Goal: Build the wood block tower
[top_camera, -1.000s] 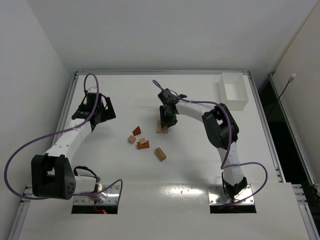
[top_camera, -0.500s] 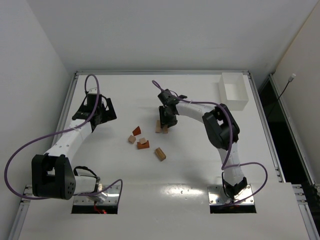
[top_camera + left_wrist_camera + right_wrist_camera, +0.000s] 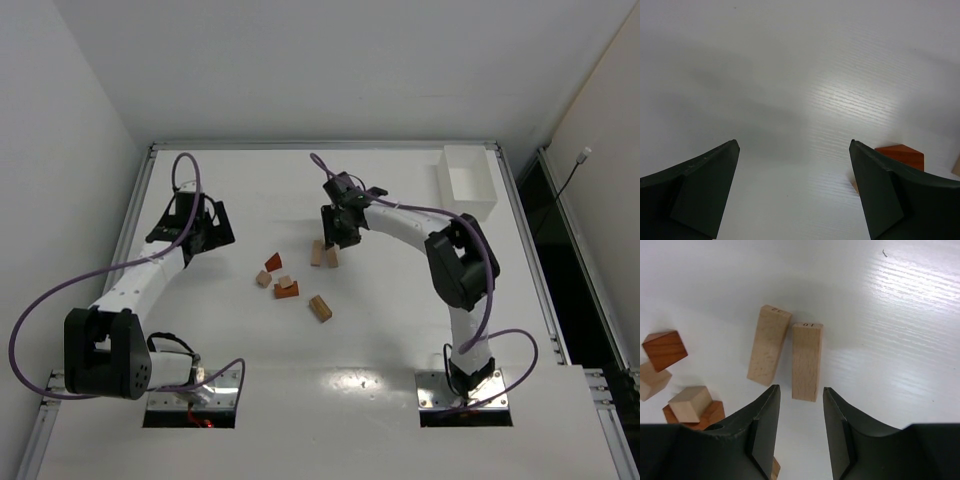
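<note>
No tower stands; the wooden blocks lie loose on the white table (image 3: 380,330). Two pale long blocks (image 3: 806,361) (image 3: 769,345) lie flat, side by side, also visible from the top camera (image 3: 324,256). My right gripper (image 3: 801,388) (image 3: 341,226) hovers over the right-hand one, open, holding nothing. Left of them are a reddish wedge (image 3: 273,262), a pale cube (image 3: 264,278), a pale block on a reddish block (image 3: 286,287), and a tan block (image 3: 320,307). My left gripper (image 3: 207,224) (image 3: 793,142) is open over bare table, the reddish wedge (image 3: 900,155) beside its right finger.
A white rectangular box (image 3: 467,182) stands at the far right corner of the table. Purple cables loop from both arms. Walls close in the table on the left, back and right.
My right gripper has opened wider and drawn back from the two long blocks, which now show more fully from above. The right elbow swung right. The left arm has barely moved.
</note>
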Tool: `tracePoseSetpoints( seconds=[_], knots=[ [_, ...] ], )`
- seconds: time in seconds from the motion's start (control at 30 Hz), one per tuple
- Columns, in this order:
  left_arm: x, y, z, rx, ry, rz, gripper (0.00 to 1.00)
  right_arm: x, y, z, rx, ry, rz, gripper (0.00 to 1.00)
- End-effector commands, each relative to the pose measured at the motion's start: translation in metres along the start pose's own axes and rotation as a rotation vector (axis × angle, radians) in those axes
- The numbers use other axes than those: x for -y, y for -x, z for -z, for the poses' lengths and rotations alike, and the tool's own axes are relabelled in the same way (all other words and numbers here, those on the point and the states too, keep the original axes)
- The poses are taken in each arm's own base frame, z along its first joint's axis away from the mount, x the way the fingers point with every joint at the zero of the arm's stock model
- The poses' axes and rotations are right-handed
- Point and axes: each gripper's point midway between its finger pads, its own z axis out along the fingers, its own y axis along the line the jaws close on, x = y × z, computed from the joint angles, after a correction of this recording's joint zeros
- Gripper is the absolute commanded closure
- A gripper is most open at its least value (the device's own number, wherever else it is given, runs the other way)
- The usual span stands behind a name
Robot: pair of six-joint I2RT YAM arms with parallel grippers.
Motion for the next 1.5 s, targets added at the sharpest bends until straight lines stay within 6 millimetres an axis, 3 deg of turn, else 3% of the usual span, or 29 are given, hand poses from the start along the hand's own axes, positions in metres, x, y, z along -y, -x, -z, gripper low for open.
tracePoseSetpoints(
  seconds=[0.0,0.1,0.27,0.33,0.37,0.43,0.5,0.6,0.7,0.73,0.83,0.87,0.93,1.03,1.2,1.27,1.33,1.37,1.43,1.47],
  knots=[
    [0.014,0.005,0.006,0.037,-0.061,0.011,0.09,-0.010,0.025,0.029,0.104,0.053,0.031,0.63],
    [0.026,0.001,0.008,0.024,-0.105,-0.018,0.13,-0.001,0.029,0.038,0.140,0.015,0.051,0.68],
    [0.050,-0.006,0.010,0.012,-0.167,-0.082,0.29,0.030,0.025,0.044,0.174,-0.088,0.167,0.85],
    [0.063,-0.014,0.007,-0.020,-0.204,-0.104,0.24,0.031,0.024,0.047,0.167,-0.065,0.204,0.74],
    [0.071,-0.010,0.008,-0.019,-0.225,-0.109,0.19,0.037,0.022,0.050,0.163,-0.066,0.232,0.63],
    [0.091,-0.006,0.012,-0.017,-0.274,-0.131,0.11,0.043,0.027,0.060,0.184,-0.068,0.254,0.55],
    [0.107,-0.004,0.013,-0.023,-0.307,-0.153,0.07,0.060,0.030,0.067,0.190,-0.100,0.265,0.50],
    [0.130,-0.018,0.010,-0.074,-0.340,-0.178,0.03,0.091,0.040,0.092,0.243,-0.173,0.274,0.39],
    [0.164,-0.024,0.012,-0.129,-0.440,-0.183,0.00,0.118,0.033,0.116,0.271,-0.212,0.258,0.32],
    [0.171,-0.027,0.012,-0.156,-0.465,-0.164,0.00,0.120,0.038,0.127,0.301,-0.213,0.248,0.31],
    [0.201,-0.029,0.014,-0.221,-0.598,-0.154,0.00,0.141,0.017,0.145,0.318,-0.235,0.211,0.27],
    [0.207,-0.039,0.005,-0.261,-0.617,-0.156,0.00,0.145,0.013,0.150,0.328,-0.239,0.202,0.27],
    [0.224,-0.047,0.011,-0.313,-0.702,-0.173,0.00,0.161,-0.003,0.161,0.324,-0.261,0.171,0.27],
    [0.240,-0.045,0.012,-0.325,-0.755,-0.142,0.00,0.178,-0.022,0.169,0.312,-0.287,0.134,0.27],
    [0.263,-0.045,0.027,-0.412,-0.856,-0.019,0.00,0.194,-0.044,0.185,0.318,-0.315,0.103,0.30],
    [0.269,-0.062,0.044,-0.503,-0.977,-0.016,0.00,0.198,-0.046,0.189,0.331,-0.329,0.092,0.30],
    [0.276,-0.058,0.052,-0.479,-1.065,-0.047,0.00,0.202,-0.054,0.191,0.315,-0.337,0.082,0.30],
    [0.279,-0.045,0.053,-0.420,-1.062,-0.076,0.00,0.202,-0.053,0.194,0.328,-0.336,0.082,0.30],
    [0.271,-0.037,0.047,-0.373,-0.990,-0.153,0.00,0.205,-0.059,0.195,0.318,-0.342,0.074,0.30],
    [0.267,-0.019,0.035,-0.299,-0.898,-0.171,0.00,0.205,-0.059,0.195,0.318,-0.342,0.074,0.30]
  ],
)
